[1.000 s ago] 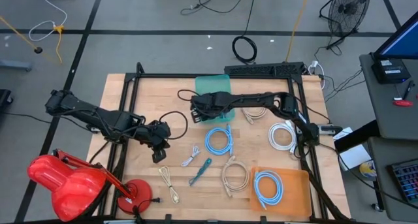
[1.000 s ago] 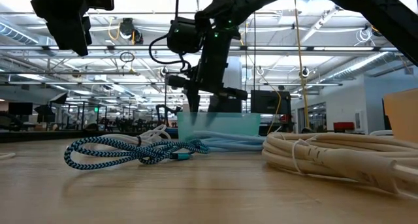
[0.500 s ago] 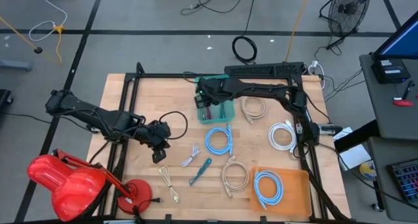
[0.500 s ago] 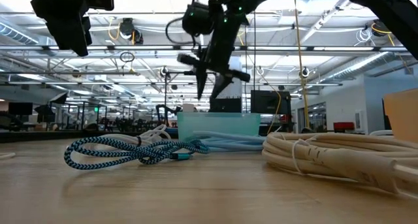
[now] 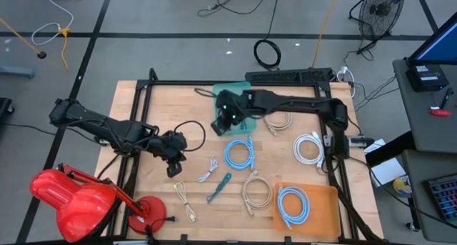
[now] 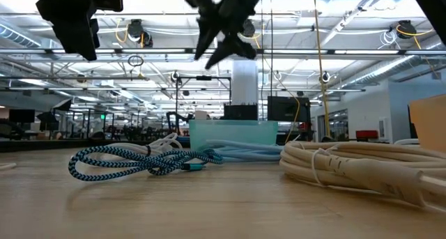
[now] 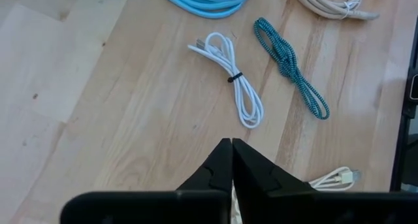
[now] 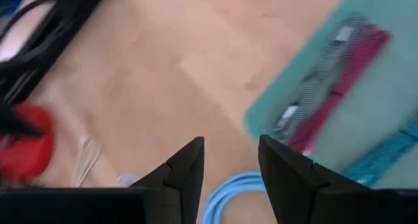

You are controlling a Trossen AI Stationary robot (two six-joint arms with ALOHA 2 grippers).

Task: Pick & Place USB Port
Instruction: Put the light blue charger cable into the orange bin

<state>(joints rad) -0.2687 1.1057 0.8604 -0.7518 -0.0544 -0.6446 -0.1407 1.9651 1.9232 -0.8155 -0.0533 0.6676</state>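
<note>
High view: teal bin (image 5: 245,90) at table's back edge held a red cable (image 8: 339,96); orange tray (image 5: 325,202) held a blue coil (image 5: 293,206). Right gripper (image 5: 227,116), open and empty, had lifted beside the bin. Left gripper (image 7: 232,152) stayed shut, empty.
</note>
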